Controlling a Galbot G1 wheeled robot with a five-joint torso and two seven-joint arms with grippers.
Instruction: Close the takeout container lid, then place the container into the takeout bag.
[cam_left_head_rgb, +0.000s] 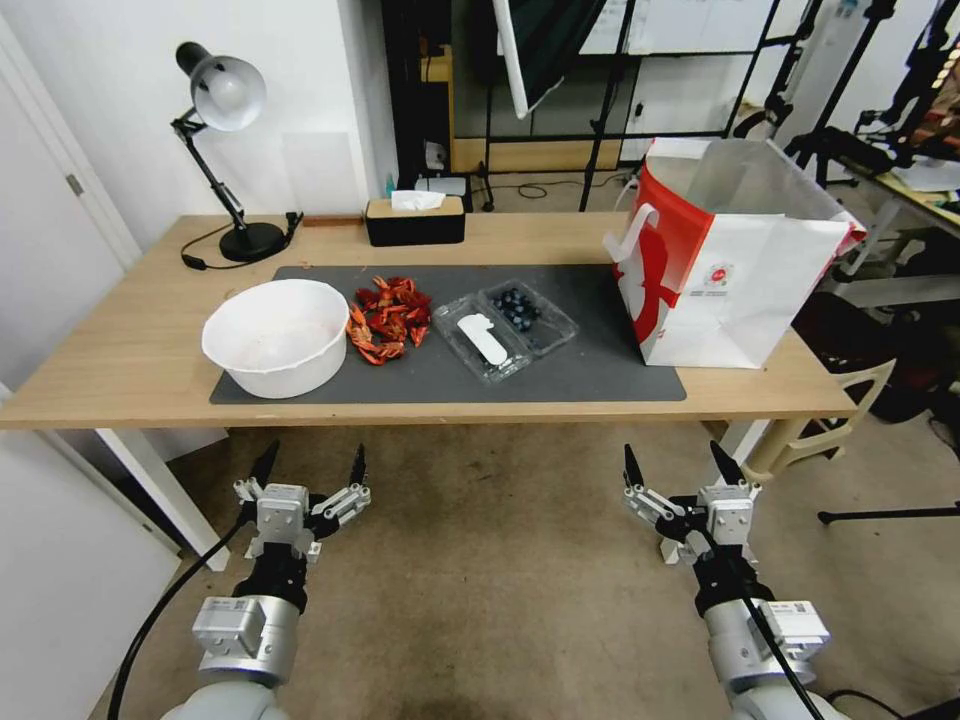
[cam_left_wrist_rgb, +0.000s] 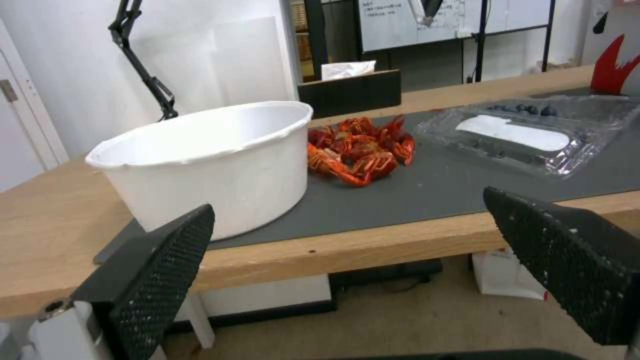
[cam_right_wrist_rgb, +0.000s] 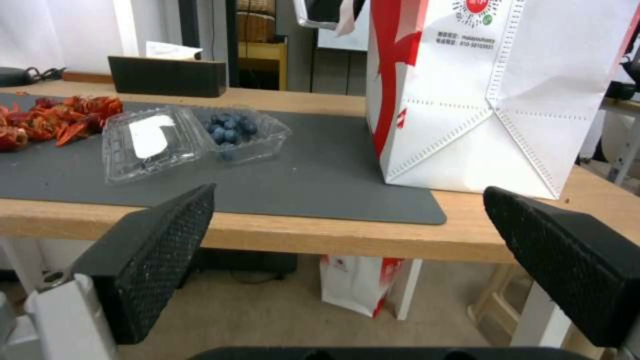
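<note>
The clear takeout container (cam_left_head_rgb: 530, 315) (cam_right_wrist_rgb: 241, 134) lies open on the grey mat, dark blueberries in its far half. Its lid (cam_left_head_rgb: 482, 343) (cam_right_wrist_rgb: 150, 141) (cam_left_wrist_rgb: 527, 135) lies flat beside it, nearer the table's front, with a white sticker on it. To the right stands the white takeout bag (cam_left_head_rgb: 735, 270) (cam_right_wrist_rgb: 493, 95) with red sides, open at the top. Both grippers are in front of the table's front edge, away from the container. My left gripper (cam_left_head_rgb: 310, 467) (cam_left_wrist_rgb: 347, 265) is open and holds nothing. So is my right gripper (cam_left_head_rgb: 678, 462) (cam_right_wrist_rgb: 347, 260).
A round white bowl (cam_left_head_rgb: 277, 336) (cam_left_wrist_rgb: 213, 162) sits on the grey mat (cam_left_head_rgb: 590, 375) at the left, with a pile of red crayfish (cam_left_head_rgb: 390, 318) (cam_left_wrist_rgb: 360, 150) between it and the lid. A black desk lamp (cam_left_head_rgb: 225, 150) and a tissue box (cam_left_head_rgb: 415, 218) stand at the back.
</note>
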